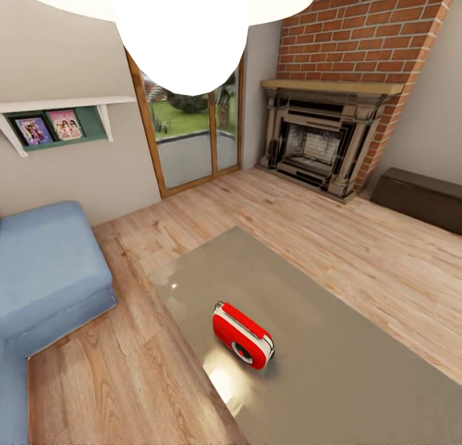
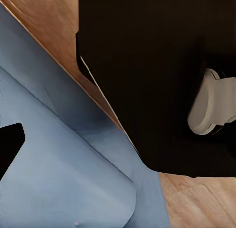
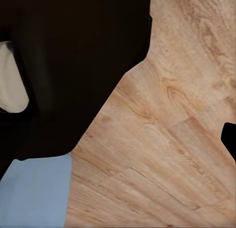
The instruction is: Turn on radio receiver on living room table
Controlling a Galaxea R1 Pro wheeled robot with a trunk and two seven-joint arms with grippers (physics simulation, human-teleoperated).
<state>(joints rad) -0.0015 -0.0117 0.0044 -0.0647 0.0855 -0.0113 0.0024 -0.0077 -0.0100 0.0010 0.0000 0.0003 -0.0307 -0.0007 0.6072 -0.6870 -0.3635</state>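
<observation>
— Looking from the near edge outward: the radio receiver [image 1: 242, 335] sits on the table [image 1: 359, 342], toward its near-left part, standing upright, its face with the round dial turned to the near-left side. How do you think it will handle?

— Light and rigid, I'd judge: a small hard shell, red with white edge trim, rounded corners, a thin handle along its top. The casing looks smooth, and the tabletop is glossy, so a sideways push may slide it instead of working the switch. I'd press the dial on the face while steadying the far side, or pinch the handle if it needs moving.

— And the fingers?

— I cannot tell whether they are released or clenched. The wrist views give dark robot body, the blue sofa [image 2: 64, 164] and the plank floor [image 3: 172, 139], with just a dark tip at each frame's edge.

— Farther off?

— Sofa at left, then bare floor beyond the table, the glass door [image 1: 192, 137], the brick fireplace [image 1: 321, 143], and a dark cabinet [image 1: 420, 198] at right. A bright lamp [image 1: 183, 28] hangs overhead.
</observation>
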